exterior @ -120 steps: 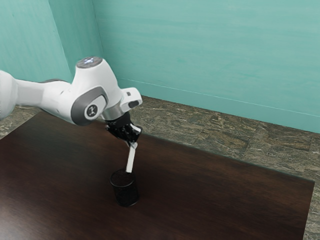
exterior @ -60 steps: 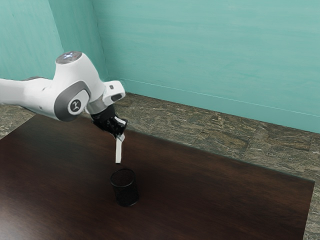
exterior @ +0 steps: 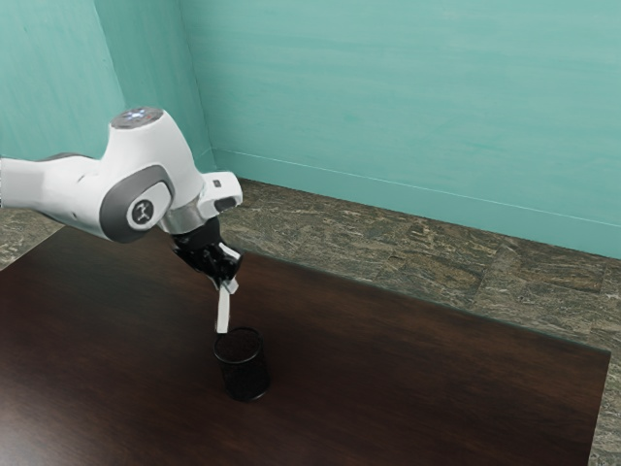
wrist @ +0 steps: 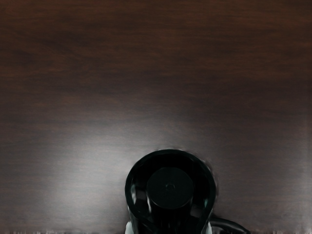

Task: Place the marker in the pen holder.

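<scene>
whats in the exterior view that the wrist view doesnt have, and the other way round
Exterior view: teal wall, stone floor, white arm, gripper holding the white marker. Wrist view: a dark round thing close up; I can't tell if it's the pen holder. Both: brown table.

An indoor room (kind unclear): teal walls, stone-look floor

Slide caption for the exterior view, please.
Gripper holding the white marker near upright, its lower end seen at the rim of the black pen holder.
</scene>
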Motion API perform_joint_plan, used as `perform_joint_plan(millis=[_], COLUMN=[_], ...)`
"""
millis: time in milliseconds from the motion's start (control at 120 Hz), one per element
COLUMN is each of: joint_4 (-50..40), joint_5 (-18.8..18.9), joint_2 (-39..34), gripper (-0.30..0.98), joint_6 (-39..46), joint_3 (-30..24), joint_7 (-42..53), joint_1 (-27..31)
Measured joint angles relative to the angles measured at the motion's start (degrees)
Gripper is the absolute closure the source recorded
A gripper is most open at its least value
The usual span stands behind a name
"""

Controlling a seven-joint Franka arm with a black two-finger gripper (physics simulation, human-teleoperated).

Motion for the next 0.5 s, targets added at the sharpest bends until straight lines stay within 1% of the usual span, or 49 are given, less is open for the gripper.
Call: perform_joint_plan(millis=[500], joint_4=[-2.22], joint_5=[0.04], joint_2=[1.0], gripper=[0.78], joint_6=[1.12], joint_3=[-2.35], joint_7=[-1.66], joint_1=[-0.78])
